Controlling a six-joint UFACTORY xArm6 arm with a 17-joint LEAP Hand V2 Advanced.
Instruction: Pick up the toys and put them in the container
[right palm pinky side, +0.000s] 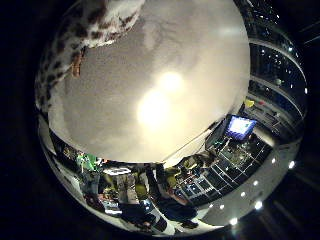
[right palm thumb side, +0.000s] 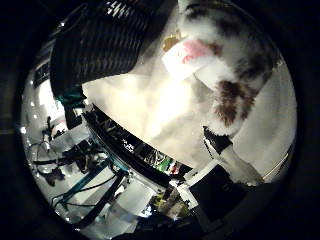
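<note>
A plush toy (right palm thumb side: 225, 75), white with brown patches and a white-and-pink tag, lies on the white table (right palm pinky side: 165, 100) close to my palm. Its spotted brown-and-white part (right palm pinky side: 95, 25) shows in the little finger side view at the table's edge. A black woven container (right palm thumb side: 100, 40) stands on the table just beside the toy. My right hand (right palm thumb side: 225, 165) reaches in as white and black parts. One finger is stretched out straight, its dark tip (right palm thumb side: 216, 137) right by the toy's brown patch; it is not curled round the toy.
The table's edge (right palm thumb side: 125, 145) runs close to the container, with room floor, teal stands and equipment below it. A lit monitor (right palm pinky side: 240, 127) and shelves stand beyond the table's other edge.
</note>
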